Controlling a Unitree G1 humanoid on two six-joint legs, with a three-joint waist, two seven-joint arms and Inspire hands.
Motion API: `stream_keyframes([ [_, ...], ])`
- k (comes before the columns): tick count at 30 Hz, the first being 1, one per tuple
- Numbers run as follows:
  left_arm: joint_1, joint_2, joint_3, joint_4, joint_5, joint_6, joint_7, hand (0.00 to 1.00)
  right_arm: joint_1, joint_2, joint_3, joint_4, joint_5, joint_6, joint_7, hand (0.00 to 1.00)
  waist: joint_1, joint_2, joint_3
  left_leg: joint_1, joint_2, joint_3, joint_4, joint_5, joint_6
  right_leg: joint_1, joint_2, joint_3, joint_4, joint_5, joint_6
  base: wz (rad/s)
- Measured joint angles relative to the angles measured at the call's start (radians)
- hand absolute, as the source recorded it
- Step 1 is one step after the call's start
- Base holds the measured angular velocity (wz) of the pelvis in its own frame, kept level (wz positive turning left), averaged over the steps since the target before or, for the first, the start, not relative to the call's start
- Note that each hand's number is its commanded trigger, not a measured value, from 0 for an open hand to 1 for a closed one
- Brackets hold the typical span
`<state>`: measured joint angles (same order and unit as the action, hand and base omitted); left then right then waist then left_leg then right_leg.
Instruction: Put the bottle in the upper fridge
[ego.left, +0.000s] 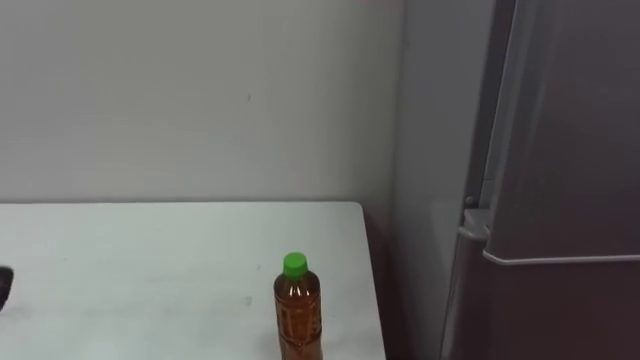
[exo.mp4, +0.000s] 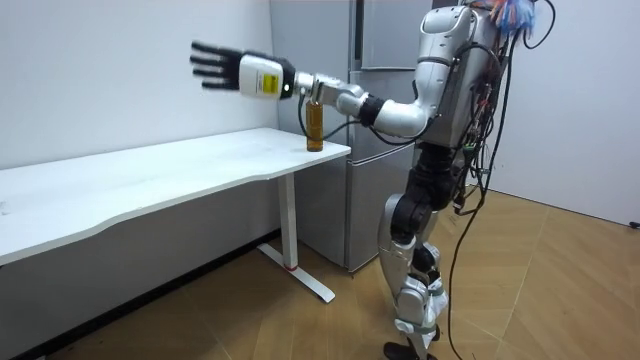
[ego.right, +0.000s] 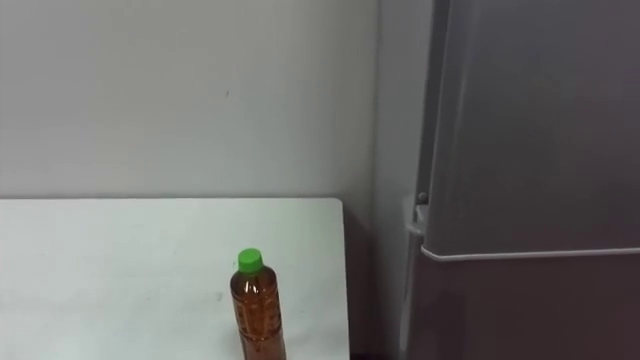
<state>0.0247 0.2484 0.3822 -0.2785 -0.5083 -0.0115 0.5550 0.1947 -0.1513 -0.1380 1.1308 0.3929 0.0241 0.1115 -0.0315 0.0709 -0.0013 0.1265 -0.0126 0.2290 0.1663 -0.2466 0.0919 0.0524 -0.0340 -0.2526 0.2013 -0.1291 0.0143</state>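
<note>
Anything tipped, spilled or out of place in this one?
Nothing stands out. The bottle stands upright and capped on the table near the fridge, whose doors are shut. The left hand hangs open above the table.

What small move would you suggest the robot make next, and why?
Probably draw the left robot hand back and down beside the bottle so it can grasp it. The hand is open and raised above the table, reaching past the bottle. The bottle stands upright and untouched near the table's edge by the fridge, whose doors look closed.
</note>
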Motion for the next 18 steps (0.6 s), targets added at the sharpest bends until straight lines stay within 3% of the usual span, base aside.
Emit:
stream_keyframes([
  [3,-0.048,0.004,-0.021,-0.032,0.021,0.008,-0.025,0.00,-0.009,0.000,-0.001,0.000,-0.001,0.006,-0.001,0.00,-0.023,0.005,0.0006,-0.006,0.000,-0.014,0.003,0.000,0.000,0.001,-0.002,-0.003,0.001,0.000,0.000,0.13],
  [6,-0.109,0.005,-0.054,-0.039,0.022,0.041,-0.075,0.00,-0.014,-0.003,-0.002,0.000,-0.001,0.023,0.001,0.00,-0.025,0.006,0.0005,-0.003,0.000,-0.012,0.003,0.000,0.000,0.002,-0.001,0.002,0.001,0.000,0.000,-0.01],
  [12,-0.157,0.004,-0.113,-0.039,0.017,0.058,-0.144,0.00,-0.022,0.002,0.005,0.002,0.004,0.023,0.002,0.00,-0.056,0.003,0.0032,-0.003,0.000,-0.009,0.003,0.000,0.000,-0.001,0.000,0.003,0.001,0.000,0.000,-0.01],
  [18,-0.254,0.004,-0.200,-0.050,0.009,0.088,-0.228,0.00,-0.059,-0.001,0.006,0.033,0.002,0.042,0.006,0.00,-0.091,0.008,0.0031,-0.011,0.000,-0.012,0.002,0.000,0.000,0.001,0.002,0.006,-0.016,0.003,0.002,0.03],
])
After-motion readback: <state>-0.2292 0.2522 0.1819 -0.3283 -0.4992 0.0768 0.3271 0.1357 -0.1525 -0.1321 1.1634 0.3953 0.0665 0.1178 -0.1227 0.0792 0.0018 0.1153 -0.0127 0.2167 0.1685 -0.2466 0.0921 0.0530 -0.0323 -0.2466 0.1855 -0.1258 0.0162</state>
